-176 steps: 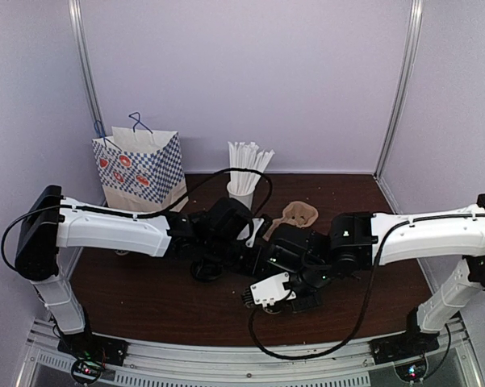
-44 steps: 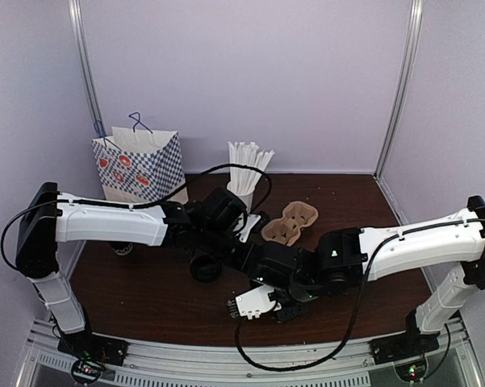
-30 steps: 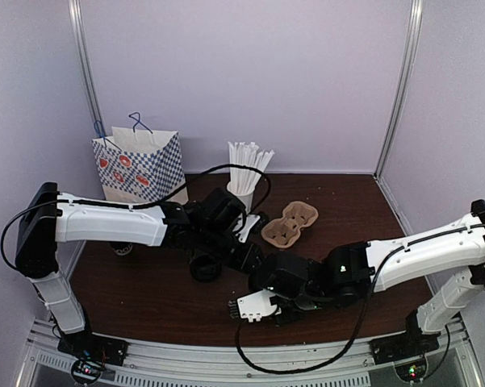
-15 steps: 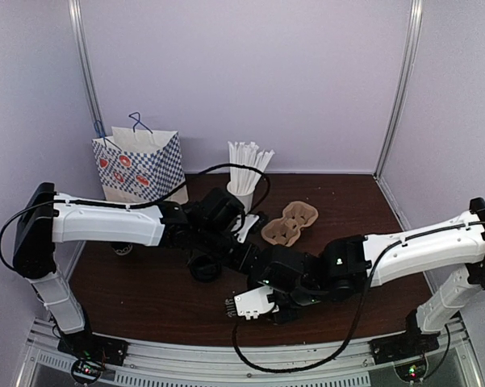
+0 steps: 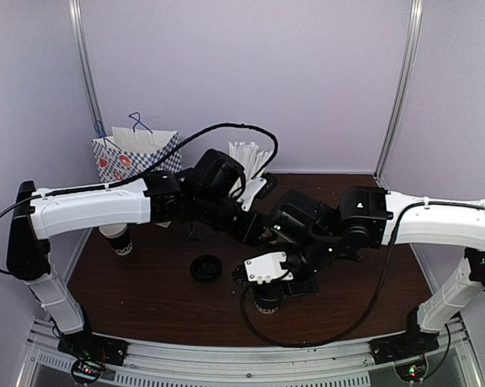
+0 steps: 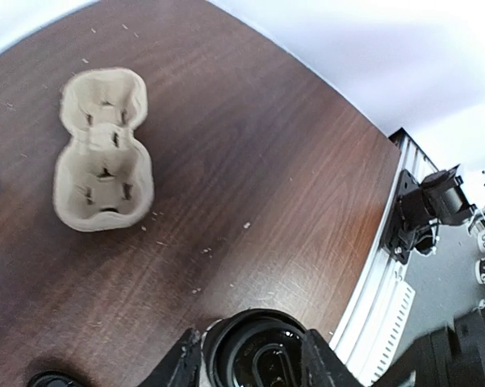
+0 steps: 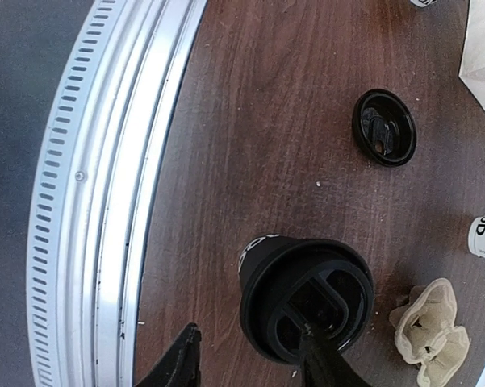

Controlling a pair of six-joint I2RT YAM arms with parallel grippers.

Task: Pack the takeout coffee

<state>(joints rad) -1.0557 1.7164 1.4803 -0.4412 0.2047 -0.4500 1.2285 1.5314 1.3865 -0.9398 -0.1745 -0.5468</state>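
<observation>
Near edge of the tabletop (image 5: 145, 298): takeout coffee (image 7: 307, 302) standing lidded, nobody holding it.
Both arms just lifted off it. The right pincer (image 7: 250, 356) is directly above with its fingers apart, and the left pincer (image 6: 254, 361) is higher, also spread and empty. Lidding looks done, so I'd guess the cup carrier (image 6: 103, 153) or the paper bag (image 5: 141, 169) far left comes next.

Takeout coffee (image 7: 307, 294) shows only a sliver of lettering (unreadable); overhead, the right arm (image 5: 436, 222) covers most of it; loose lid (image 6: 52, 377) cropped by the left wrist view's edge.
</observation>
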